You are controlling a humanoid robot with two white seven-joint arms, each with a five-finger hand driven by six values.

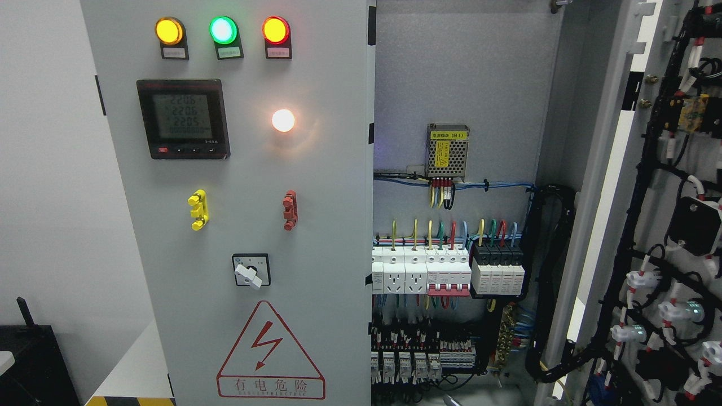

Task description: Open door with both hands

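A grey electrical cabinet fills the view. Its left door is closed and carries four lit lamps, a digital meter, a yellow handle, a red handle, a rotary switch and a red warning triangle. The right door stands swung open at the right, its wired inner face showing. The cabinet interior with breakers and coloured wires is exposed. A gripper's tip just shows at the bottom edge of the frame.
A white wall lies left of the cabinet. A black object sits at the lower left, beside a pale floor strip with yellow-black marking. Black cable bundles hang along the open door's hinge side.
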